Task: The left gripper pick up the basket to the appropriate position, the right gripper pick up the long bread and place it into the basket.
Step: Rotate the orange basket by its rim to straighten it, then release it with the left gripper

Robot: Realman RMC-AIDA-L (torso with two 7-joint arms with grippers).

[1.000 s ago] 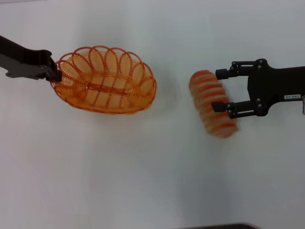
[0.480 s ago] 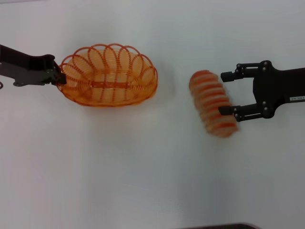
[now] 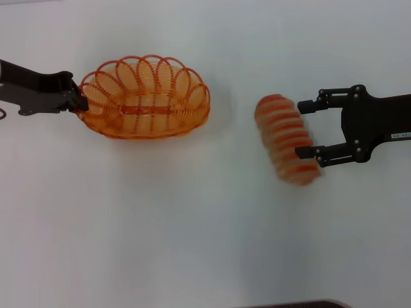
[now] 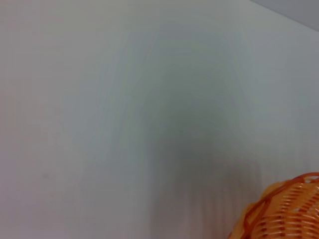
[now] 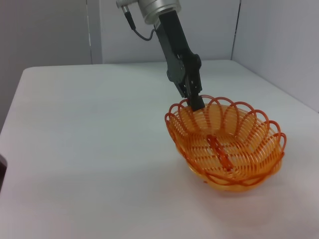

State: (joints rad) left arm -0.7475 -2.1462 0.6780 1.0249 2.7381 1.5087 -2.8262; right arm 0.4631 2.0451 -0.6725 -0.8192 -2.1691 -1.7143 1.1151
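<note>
Head view showed you what had shifted: the left gripper (image 3: pixel 78 100), its fingers pinching the basket's rim, had levelled the basket (image 3: pixel 146 97) from its earlier tilt and brought it to sit flatter at the left of the bench (image 3: pixel 192 231), while the right gripper (image 3: pixel 307 129) had drawn back slightly, its fingers spread at the right edge of the long bread (image 3: pixel 286 148) without closing. To my eye that meant your basket was nearly placed, and the loaf pick was next. The basket looked like open orange wire with scalloped loops, see-through to the white surface. The bread lay well to the basket's right, pale tan with orange-red ridges, angled on the bench.
</note>
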